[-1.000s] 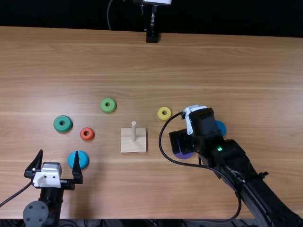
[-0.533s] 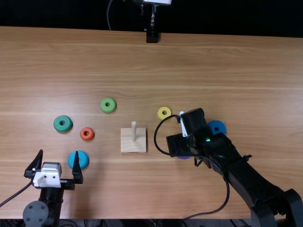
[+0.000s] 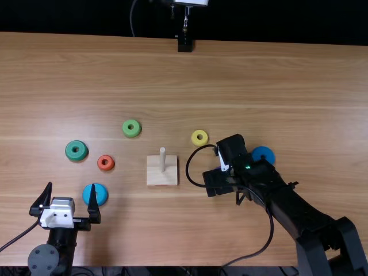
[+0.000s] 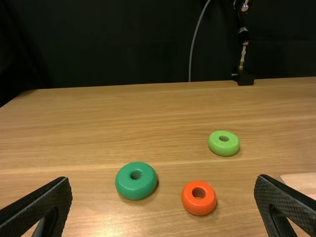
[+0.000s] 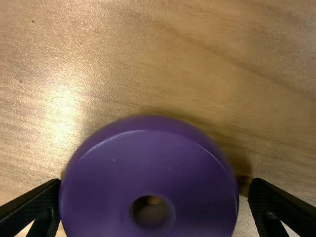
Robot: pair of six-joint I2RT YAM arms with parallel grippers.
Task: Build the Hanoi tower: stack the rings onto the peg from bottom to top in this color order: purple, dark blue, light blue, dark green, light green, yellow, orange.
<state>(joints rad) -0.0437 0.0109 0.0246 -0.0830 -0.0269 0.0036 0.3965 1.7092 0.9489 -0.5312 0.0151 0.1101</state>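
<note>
The right gripper (image 3: pixel 216 180) hung low over the right half of the table (image 3: pixel 259 80), its arm slanting in from the near right. In the right wrist view, the right gripper (image 5: pixel 155 183) stood open around the purple ring (image 5: pixel 148 168), one finger on either side of it. One fingertip met the ring's outline, though whether it touched could not be told; the other stood just beside, with a thin strip of wood showing between. The purple ring lay flat on the wood, smooth and glossy, with rounded edges, a small round hole and a thin curved highlight along its rim.

The left gripper (image 3: pixel 72 184) was spread wide over the near left part of the table, with nothing held between its fingertips. In the top view, the light blue ring (image 3: pixel 102 192) showed partly behind one of its fingers.

Between the two grippers, a little farther from the near edge, the pale peg (image 3: pixel 163 158) stood upright on its square wooden base (image 3: pixel 152 177), its shaft bare. The dark blue ring (image 3: pixel 266 152) lay just beside the right arm, partly covered by it, and the yellow ring (image 3: pixel 199 132) lay beyond the right gripper. To the left of the base lay the orange ring (image 3: pixel 105 158), with the dark green ring (image 3: pixel 76 143) farther left and the light green ring (image 3: pixel 131 122) farther back, all flat.
</note>
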